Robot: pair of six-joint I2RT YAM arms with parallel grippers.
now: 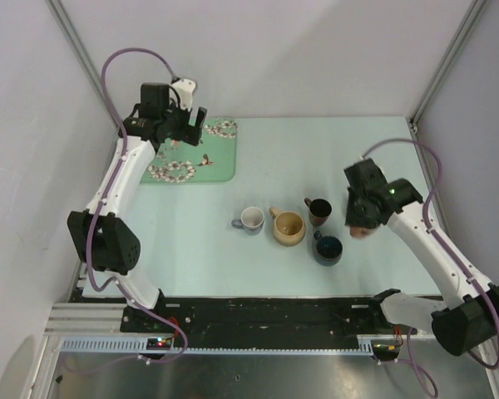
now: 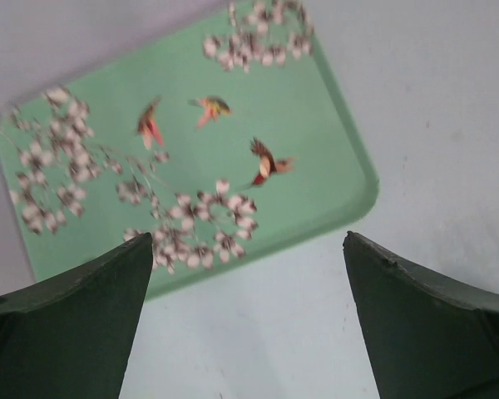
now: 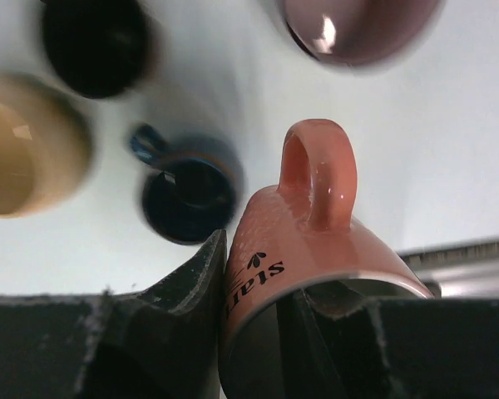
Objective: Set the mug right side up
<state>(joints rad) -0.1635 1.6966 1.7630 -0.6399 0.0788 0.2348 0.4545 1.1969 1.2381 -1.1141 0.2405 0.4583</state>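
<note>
A salmon-pink mug (image 3: 316, 224) with black lettering is held off the table by my right gripper (image 3: 266, 274). One finger (image 3: 191, 274) presses the outside of its wall and the other sits inside the rim. The mug is tilted, its opening towards the wrist camera and its handle pointing away. In the top view only a bit of the pink mug (image 1: 363, 232) shows under the right gripper (image 1: 362, 218), right of the row of mugs. My left gripper (image 1: 189, 125) is open and empty over the far left of the table, above the far part of the tray (image 2: 233, 108).
Upright mugs stand mid-table: grey-white (image 1: 251, 219), tan (image 1: 289, 228), brown (image 1: 318, 211) and dark blue (image 1: 328, 248). The blue one (image 3: 187, 195) lies just below the held mug. A glossy purplish vessel (image 3: 358, 29) lies beyond it. A green flowered tray (image 1: 216, 162) sits far left.
</note>
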